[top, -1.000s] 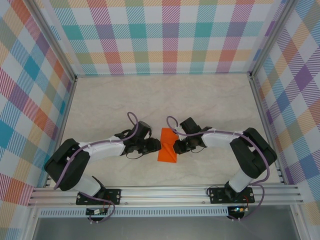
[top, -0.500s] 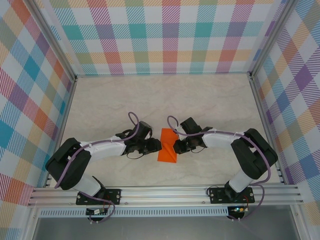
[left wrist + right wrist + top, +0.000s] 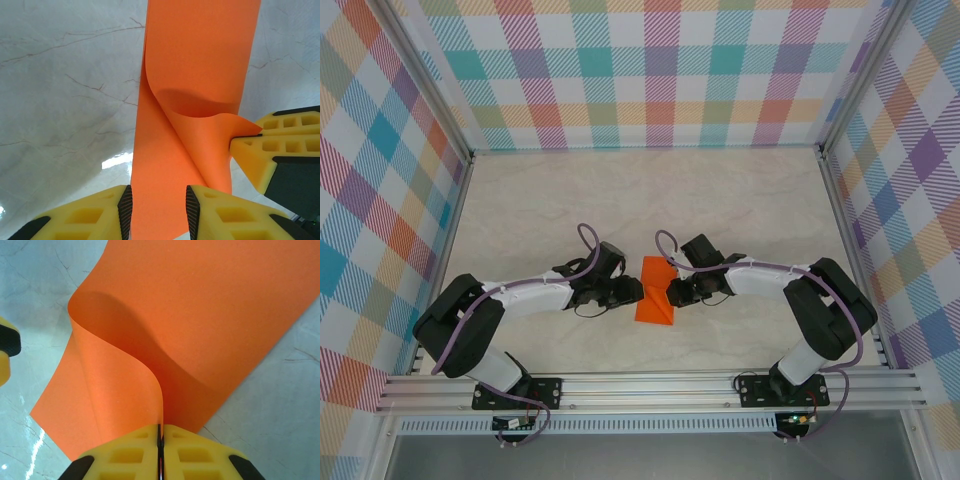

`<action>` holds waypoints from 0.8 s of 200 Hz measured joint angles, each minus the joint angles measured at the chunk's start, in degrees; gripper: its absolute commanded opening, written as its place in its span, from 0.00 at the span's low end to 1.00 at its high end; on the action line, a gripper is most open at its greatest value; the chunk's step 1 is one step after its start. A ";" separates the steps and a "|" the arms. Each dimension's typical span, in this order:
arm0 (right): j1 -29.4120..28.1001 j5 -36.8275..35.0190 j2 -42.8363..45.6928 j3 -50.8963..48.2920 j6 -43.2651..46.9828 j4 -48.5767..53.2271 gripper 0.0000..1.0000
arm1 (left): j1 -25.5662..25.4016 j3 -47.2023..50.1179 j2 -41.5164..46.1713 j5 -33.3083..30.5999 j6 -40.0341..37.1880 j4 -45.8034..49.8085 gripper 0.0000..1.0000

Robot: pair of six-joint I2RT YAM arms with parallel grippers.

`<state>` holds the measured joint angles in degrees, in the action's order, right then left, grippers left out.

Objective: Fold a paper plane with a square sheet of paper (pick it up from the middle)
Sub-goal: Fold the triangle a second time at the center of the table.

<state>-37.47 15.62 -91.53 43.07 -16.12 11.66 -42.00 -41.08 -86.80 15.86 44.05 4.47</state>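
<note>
Orange paper sheet [image 3: 215, 315] in right gripper [image 3: 161, 432]

right gripper [image 3: 160, 434]: yellow jaws pressed together at the bottom edge, pinching a raised, curled flap of the square sheet of paper [image 3: 210, 310]. the rest of the orange sheet lies flat on the marbled table [image 3: 280, 405], shadowed beneath the curl.

Top view: fingertips of left gripper [image 3: 636, 292] and right gripper [image 3: 672, 292] too small to tell grip; side edges of square sheet of paper [image 3: 655, 306] hidden under them
Left wrist view: sheet cut by frame top and bottom; own fingers cut at bottom, right gripper's at right
Right wrist view: sheet cut at top and right; pinched edge hidden between closed fingers
</note>
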 measured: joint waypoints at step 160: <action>0.00 -0.02 -0.02 -0.28 -1.40 0.66 0.09 | 0.00 -1.09 -0.68 0.00 -0.20 0.07 0.35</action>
<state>-37.47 15.59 -91.55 42.78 -17.52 12.32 -42.00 -42.17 -87.48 15.86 43.86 4.54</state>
